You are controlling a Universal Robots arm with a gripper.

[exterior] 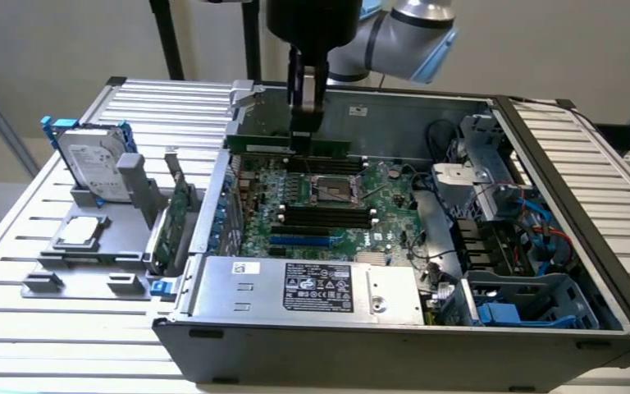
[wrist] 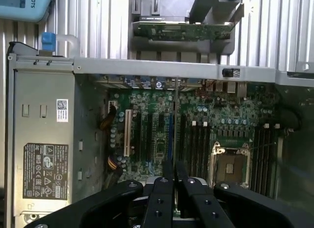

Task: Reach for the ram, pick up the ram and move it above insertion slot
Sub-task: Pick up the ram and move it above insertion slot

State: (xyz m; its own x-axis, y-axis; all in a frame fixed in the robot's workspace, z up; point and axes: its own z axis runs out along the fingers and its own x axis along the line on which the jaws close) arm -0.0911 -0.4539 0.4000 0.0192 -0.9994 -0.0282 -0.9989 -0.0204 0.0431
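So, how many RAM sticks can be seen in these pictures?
1. The ram is held between the fingers, over the far edge of the motherboard inside the open case. Others may be hidden.

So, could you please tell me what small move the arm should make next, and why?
Probably a short, level shift toward the black memory slots. The gripper holds the ram above the motherboard, and in the wrist view its edge runs parallel to those slots but just beside them.
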